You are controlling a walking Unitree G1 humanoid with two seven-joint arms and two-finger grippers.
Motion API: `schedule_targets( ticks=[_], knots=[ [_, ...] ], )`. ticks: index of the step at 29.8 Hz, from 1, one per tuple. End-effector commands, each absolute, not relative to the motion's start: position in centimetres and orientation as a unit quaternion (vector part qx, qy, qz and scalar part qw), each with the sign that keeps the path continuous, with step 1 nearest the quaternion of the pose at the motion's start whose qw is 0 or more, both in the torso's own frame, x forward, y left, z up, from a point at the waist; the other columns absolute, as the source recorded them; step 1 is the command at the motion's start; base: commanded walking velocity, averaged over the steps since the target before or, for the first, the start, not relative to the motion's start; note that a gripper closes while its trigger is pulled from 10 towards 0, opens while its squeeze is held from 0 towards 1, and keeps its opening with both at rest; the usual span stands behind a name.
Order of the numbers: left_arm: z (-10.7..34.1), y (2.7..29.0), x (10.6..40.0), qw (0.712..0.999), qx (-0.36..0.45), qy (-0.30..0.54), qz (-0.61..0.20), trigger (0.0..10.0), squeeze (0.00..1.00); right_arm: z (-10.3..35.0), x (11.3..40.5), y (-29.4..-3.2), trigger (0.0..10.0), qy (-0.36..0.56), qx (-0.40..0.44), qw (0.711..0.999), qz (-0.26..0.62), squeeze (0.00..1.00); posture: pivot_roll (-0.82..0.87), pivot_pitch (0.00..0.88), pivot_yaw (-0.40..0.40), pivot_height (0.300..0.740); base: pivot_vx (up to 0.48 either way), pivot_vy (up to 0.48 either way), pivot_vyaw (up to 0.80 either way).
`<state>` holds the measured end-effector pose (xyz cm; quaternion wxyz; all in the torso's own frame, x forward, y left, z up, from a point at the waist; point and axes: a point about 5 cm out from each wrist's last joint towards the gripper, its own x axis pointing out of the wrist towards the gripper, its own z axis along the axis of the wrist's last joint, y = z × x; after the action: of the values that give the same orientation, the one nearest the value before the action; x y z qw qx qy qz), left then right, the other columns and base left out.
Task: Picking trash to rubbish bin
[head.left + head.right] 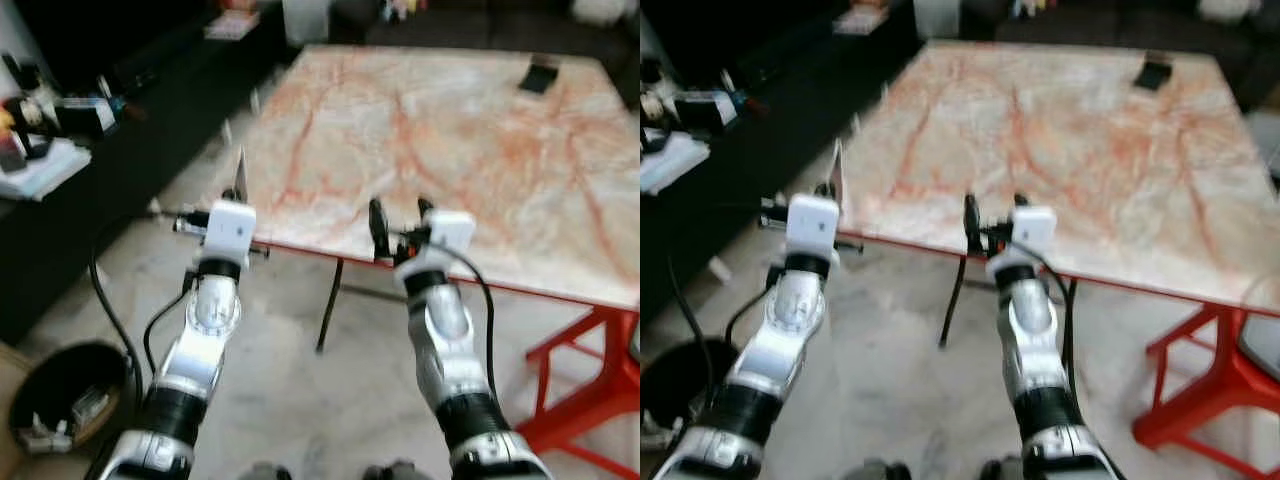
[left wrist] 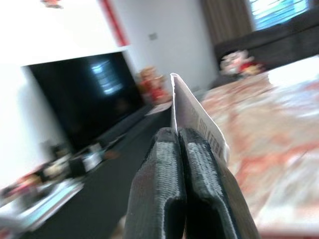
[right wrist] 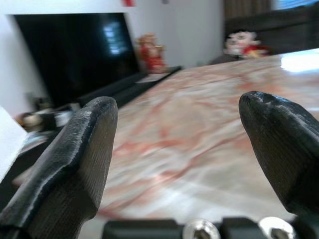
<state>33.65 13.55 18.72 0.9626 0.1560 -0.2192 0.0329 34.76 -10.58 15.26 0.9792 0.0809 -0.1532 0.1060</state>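
My left gripper [image 1: 240,196] is raised at the marble table's near left edge, shut on a flat white card [image 1: 241,170] that stands upright between its fingers. In the left wrist view the card [image 2: 192,112] shows a printed barcode strip above the closed fingertips [image 2: 167,144]. My right gripper [image 1: 400,215] hovers open over the table's front edge with nothing between its fingers [image 3: 75,149]. A round black rubbish bin [image 1: 65,385] with some scraps inside stands on the floor at lower left, below and left of my left arm.
The marble table [image 1: 450,130] has a red stool beside it at the right and a dark object [image 1: 540,75] at its far side. A black TV bench [image 1: 60,200] with clutter runs along the left. A black cable [image 1: 115,320] trails near the bin.
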Motion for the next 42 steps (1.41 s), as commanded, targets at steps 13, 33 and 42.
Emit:
schedule_targets(
  ticks=[13, 33, 42],
  knots=[
    [10.9, 17.3, 32.3, 0.980, 0.181, -0.076, 0.038, 10.0, 0.00, 7.7, 33.1, -12.0, 10.0, 0.001, 0.053, 0.992, 0.113, 0.00, 0.10, 0.122, 0.049, 0.740, -0.059, 0.000, 0.00],
    [-7.8, 27.3, 14.1, 0.871, 0.133, 0.445, 0.159, 10.0, 0.00, -8.3, 18.5, -16.5, 10.0, 0.432, 0.006, 0.901, 0.034, 0.00, 0.09, 0.080, 0.042, 0.740, 0.000, 0.000, 0.08],
    [-8.2, 26.8, 13.4, 0.869, 0.124, 0.459, 0.140, 10.0, 0.00, -8.8, 17.5, -17.0, 10.0, 0.449, 0.016, 0.893, 0.004, 0.00, 0.10, 0.058, 0.043, 0.740, 0.000, 0.000, 0.80]
  ],
)
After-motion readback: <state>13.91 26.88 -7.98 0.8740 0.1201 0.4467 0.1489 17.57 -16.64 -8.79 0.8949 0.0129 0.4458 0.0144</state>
